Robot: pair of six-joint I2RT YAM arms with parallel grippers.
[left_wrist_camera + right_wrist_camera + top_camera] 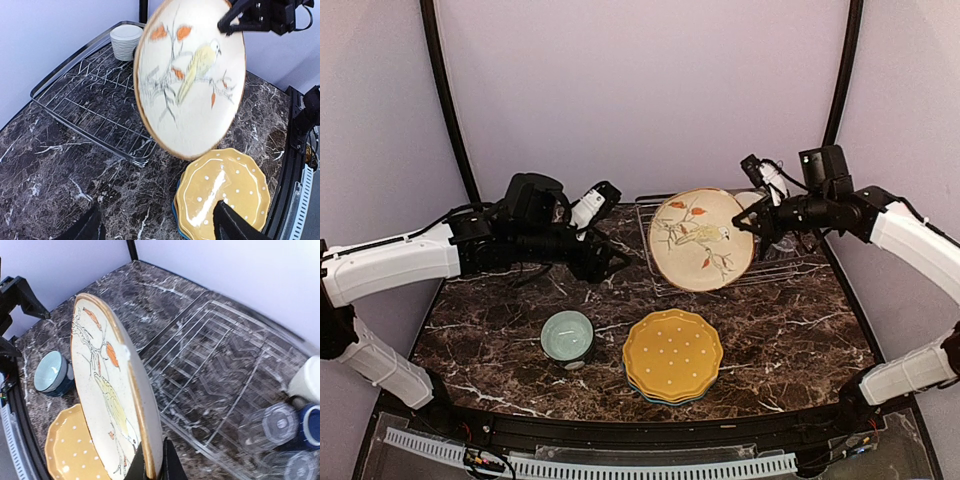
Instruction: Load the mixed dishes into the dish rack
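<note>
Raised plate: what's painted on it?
The plate has a yellow bird on a branch, orange leaves; clearest in left wrist view.

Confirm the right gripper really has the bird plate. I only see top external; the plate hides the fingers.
Observer: Yes. Right wrist shows the right gripper shut on the bird plate at its rim.
Operator: Anything in the rack behind it?
Observer: Right wrist shows a navy mug and a clear tumbler at the end of the rack, beside a cream mug.
Operator: And the other arm?
Observer: Left wrist shows the left gripper open, nothing between its fingers.
</note>
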